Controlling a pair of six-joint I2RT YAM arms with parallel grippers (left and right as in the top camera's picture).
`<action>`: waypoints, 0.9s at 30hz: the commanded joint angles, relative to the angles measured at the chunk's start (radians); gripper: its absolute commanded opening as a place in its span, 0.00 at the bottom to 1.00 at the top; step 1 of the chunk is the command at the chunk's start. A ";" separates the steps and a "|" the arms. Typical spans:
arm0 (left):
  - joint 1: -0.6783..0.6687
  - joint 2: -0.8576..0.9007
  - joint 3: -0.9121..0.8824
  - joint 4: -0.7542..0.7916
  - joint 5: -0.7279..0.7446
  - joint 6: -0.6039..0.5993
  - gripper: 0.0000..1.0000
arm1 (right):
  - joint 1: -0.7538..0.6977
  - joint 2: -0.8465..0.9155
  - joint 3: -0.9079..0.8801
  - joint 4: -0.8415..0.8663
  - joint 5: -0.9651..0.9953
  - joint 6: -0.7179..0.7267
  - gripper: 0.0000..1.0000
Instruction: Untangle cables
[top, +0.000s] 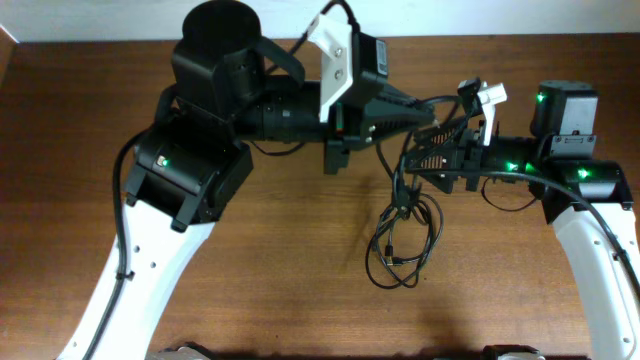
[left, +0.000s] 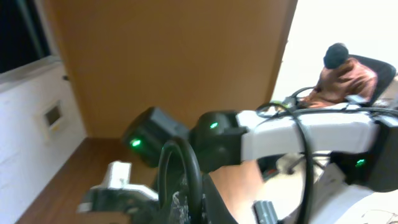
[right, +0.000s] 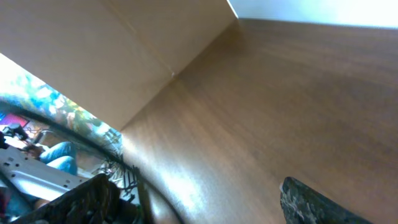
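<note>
The cables (top: 403, 243) are thin black cords in a loose tangle. Part of the tangle lies on the wooden table (top: 300, 260) and part is lifted toward the grippers. My left gripper (top: 428, 112) reaches in from the left, above the tangle, and is shut on a black cable loop (left: 180, 177). My right gripper (top: 415, 160) points left just below it, beside the raised strands. Its fingers stand wide apart in the right wrist view (right: 199, 208), with nothing between them. A thin dark strand (right: 138, 196) runs next to its left finger.
The two arms nearly meet over the table's centre right. A cardboard wall (right: 93, 56) stands at each end of the table. A person (left: 342, 78) sits beyond the table in the left wrist view.
</note>
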 joint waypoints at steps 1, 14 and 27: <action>-0.013 -0.012 0.019 0.062 0.047 -0.138 0.00 | 0.006 0.000 0.007 0.015 0.039 -0.010 0.86; 0.127 -0.090 0.019 0.292 0.052 -0.297 0.00 | 0.003 0.067 0.007 -0.064 0.297 -0.011 0.86; 0.416 -0.145 0.019 0.164 0.051 -0.298 0.00 | -0.037 0.067 0.007 -0.091 0.292 -0.011 0.85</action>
